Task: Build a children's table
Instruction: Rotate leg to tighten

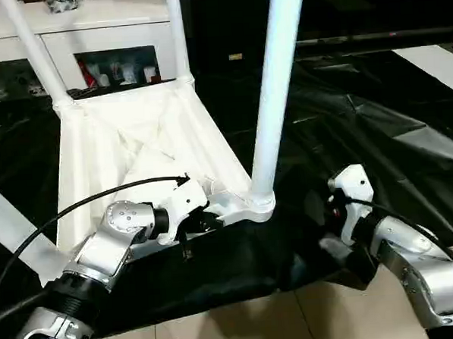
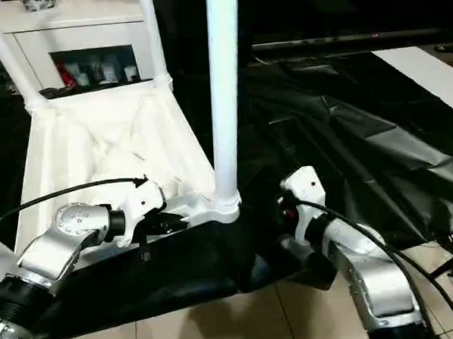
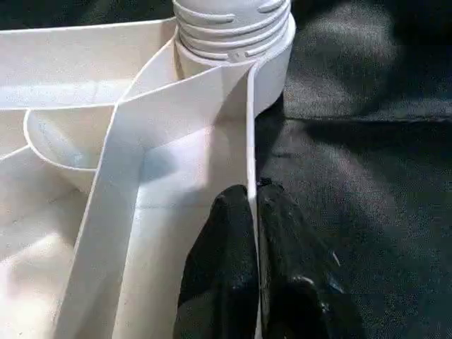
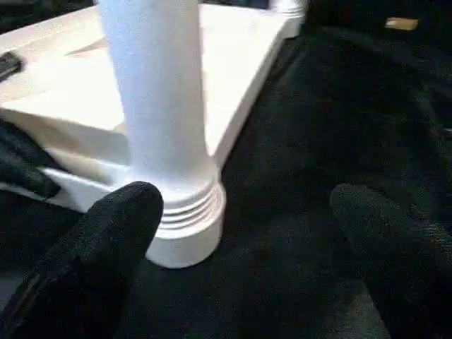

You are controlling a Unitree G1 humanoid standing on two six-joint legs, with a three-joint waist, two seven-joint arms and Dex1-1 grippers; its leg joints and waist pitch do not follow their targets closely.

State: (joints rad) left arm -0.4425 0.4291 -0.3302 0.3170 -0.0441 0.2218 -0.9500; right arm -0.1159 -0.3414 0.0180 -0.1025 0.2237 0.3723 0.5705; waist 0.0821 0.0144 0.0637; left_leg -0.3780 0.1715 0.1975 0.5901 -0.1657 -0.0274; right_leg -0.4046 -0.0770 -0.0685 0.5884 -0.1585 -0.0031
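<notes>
The left tool [image 3: 251, 212] is clamped on the thin side wall of the upturned table top [image 1: 134, 144], its two black fingers pressed either side of the rim just beside the near corner socket [image 3: 272, 63]. The right tool [image 4: 247, 233] stands wide open, gripping nothing, with one finger [image 4: 106, 233] close to the base of the near leg [image 1: 275, 91] and the other well out over the black sheet [image 1: 376, 131].

The children's table lies upside down on that sheet over a raised work table, ribbed underside up. The near leg stands upright in its socket (thread rings show just above the collar, so it is probably not fully home), and two more legs [image 1: 34, 54] rise from the far corners in front of a white cabinet [image 1: 90, 32].

The step in hand looks like screwing in this near leg. Next, the left tool opens and lets go of the rim.
</notes>
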